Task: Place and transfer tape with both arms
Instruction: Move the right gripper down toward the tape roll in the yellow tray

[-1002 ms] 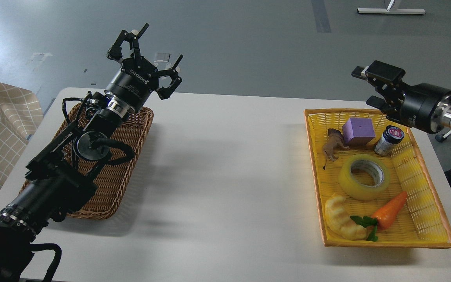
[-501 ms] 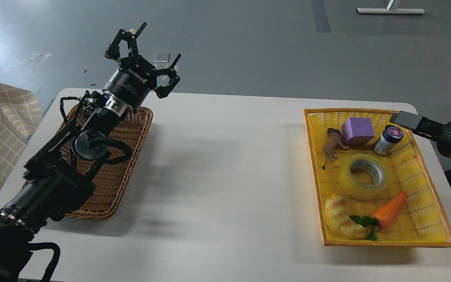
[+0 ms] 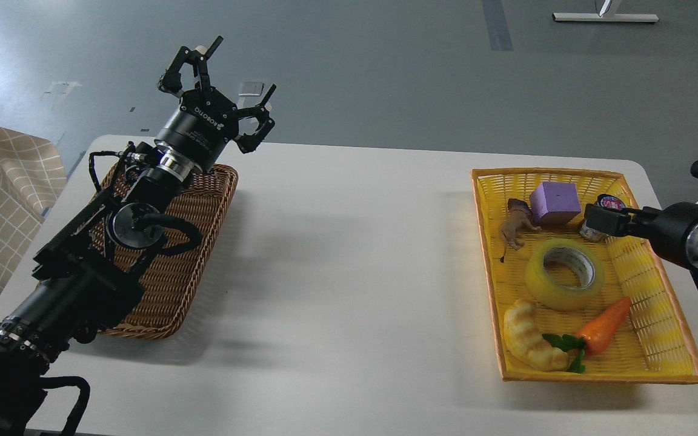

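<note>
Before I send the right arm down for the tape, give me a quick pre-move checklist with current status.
1. Tape lying flat in the yellow basket, core hole up: ok.
2. Top of tape unobstructed: ok.
3. Right gripper above the tape: not ok, it sits beyond it, by the small jar.
4. Right gripper open: ok.
5. Left gripper open, empty, beyond the wicker basket: ok.
6. Croissant and carrot near the tape: crowded, not ok.

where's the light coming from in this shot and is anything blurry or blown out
Head view: soft shadows fall right of the left gripper and wicker basket, so light comes from the left; bright glare at the floor's upper-left edge; the tape is sharp; the right gripper is dark, fingers indistinct.
</note>
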Robot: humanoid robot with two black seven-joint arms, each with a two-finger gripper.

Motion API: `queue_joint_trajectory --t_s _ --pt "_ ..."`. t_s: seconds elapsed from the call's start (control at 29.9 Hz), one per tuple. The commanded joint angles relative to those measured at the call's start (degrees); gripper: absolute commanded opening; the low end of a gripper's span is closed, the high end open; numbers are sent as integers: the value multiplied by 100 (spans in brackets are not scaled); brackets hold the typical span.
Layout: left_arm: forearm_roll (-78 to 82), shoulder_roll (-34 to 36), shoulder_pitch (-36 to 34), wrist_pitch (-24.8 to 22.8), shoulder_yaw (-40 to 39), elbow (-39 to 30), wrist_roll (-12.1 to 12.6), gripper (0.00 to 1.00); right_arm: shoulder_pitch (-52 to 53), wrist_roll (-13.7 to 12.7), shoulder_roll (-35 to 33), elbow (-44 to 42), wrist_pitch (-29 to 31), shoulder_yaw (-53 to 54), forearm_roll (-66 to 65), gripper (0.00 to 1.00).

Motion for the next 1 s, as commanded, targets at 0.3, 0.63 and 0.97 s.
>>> queue_joint_trajectory --t_s 0.3,0.63,0.97 --pt "0 13 -3 0 -2 0 0 98 -5 448 -425 -215 1 -225 -39 96" --pt "0 -58 5 0 -99 0 0 98 -31 439 -425 -348 1 -225 -83 94" --pt "9 91 -4 0 -169 -17 9 98 -49 439 -372 -348 1 -225 -179 94"
